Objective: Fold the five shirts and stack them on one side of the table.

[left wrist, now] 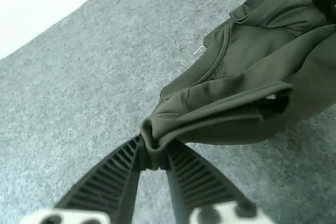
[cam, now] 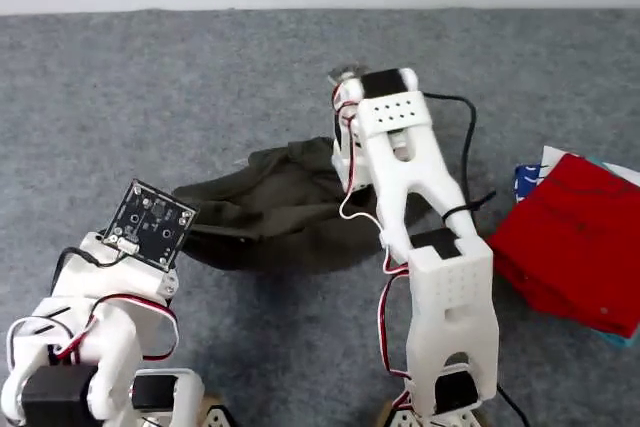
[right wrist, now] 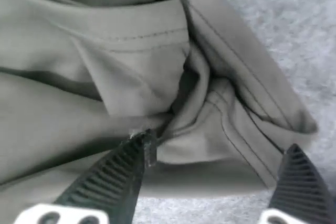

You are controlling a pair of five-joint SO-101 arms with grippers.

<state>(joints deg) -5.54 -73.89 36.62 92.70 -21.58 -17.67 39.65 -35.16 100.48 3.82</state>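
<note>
- Nearest me, on the near left, my left gripper [left wrist: 153, 156] is clamped on a pinch of the olive shirt [cam: 270, 212] — the jaws are closed with a fold of cloth squeezed between them.
- From that pinch the shirt runs away to the right and a little farther off. It lies bunched on the grey table [cam: 120, 97] in mid-scene, between my two arms.
- Its long axis is left to right, with the left end at my left gripper and the right end under my right arm.
- What looks like the neck opening sits at the far right end, so I judge the shirt points rightward, hem end toward my left gripper. The creases keep me from being sure.
- At that far right end my right gripper [right wrist: 218, 148] is spread wide and holding nothing. One finger touches the cloth and a folded edge lies between the two.
- The coming move turns on this: each arm has its own end, and the right one is the nearer to the loose end — it only needs to close there.
- Well apart at the right edge lies the folded red shirt [cam: 570, 237] on top of a stack.
</note>
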